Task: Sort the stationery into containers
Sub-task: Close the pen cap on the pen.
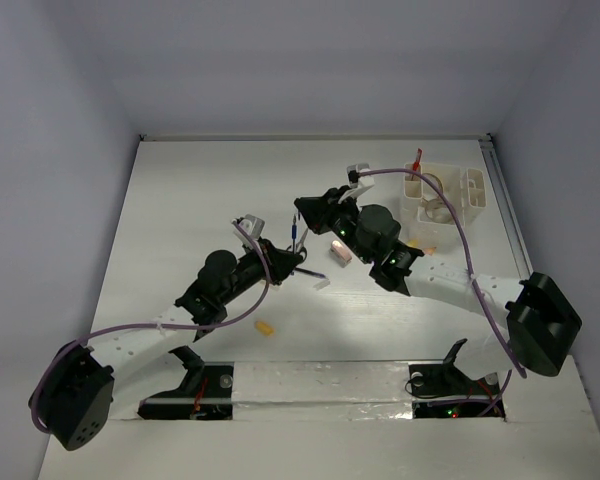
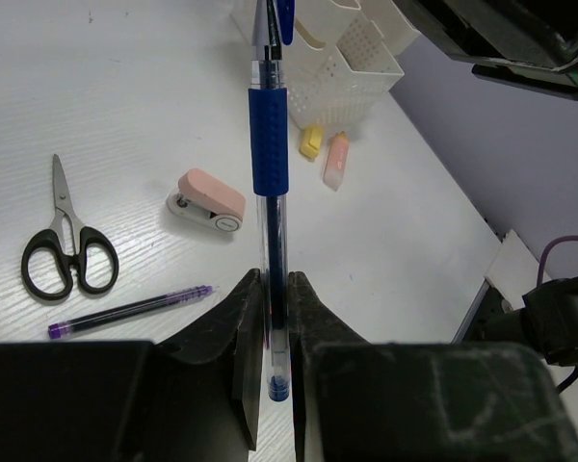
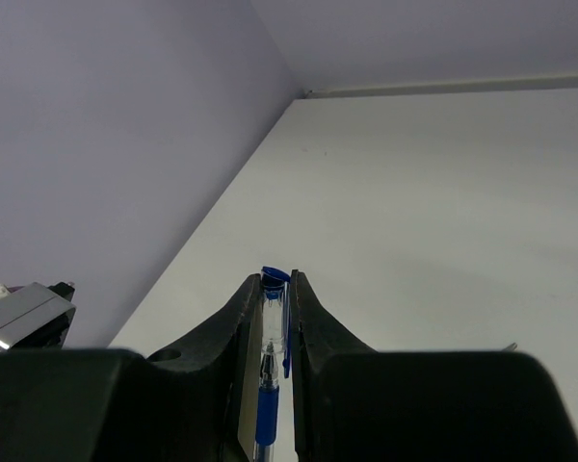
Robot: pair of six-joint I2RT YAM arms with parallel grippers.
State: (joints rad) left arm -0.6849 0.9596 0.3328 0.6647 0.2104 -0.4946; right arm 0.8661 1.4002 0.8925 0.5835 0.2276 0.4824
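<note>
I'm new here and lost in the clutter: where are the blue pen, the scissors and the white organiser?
blue pen [image 2: 269, 140]: left wrist view, on its dark blue grip.
scissors [image 2: 72, 241]: left wrist view, where the black handles meet.
white organiser [image 2: 347, 82]: left wrist view, on its mesh wall.

Blue pen [image 2: 269, 144] in the air, the other stationery loose beside the white organiser [image 2: 356, 72].

I see the blue pen, clear-barrelled with a blue grip, pinched at both ends: its tail in the left gripper [image 2: 275, 289], its capped end in the right gripper [image 3: 275, 289]. Below it lie closed black-handled scissors [image 2: 63, 252] and a thin purple pen [image 2: 130, 310] just beside them. There is also a pink-and-white piece [image 2: 207, 200] (stapler or tape dispenser, I cannot tell). A yellow block [image 2: 311, 142] and a peach block [image 2: 335, 161] sit side by side near the organiser's mesh wall. A red pen [image 1: 416, 160] stands in one of its compartments.
</note>
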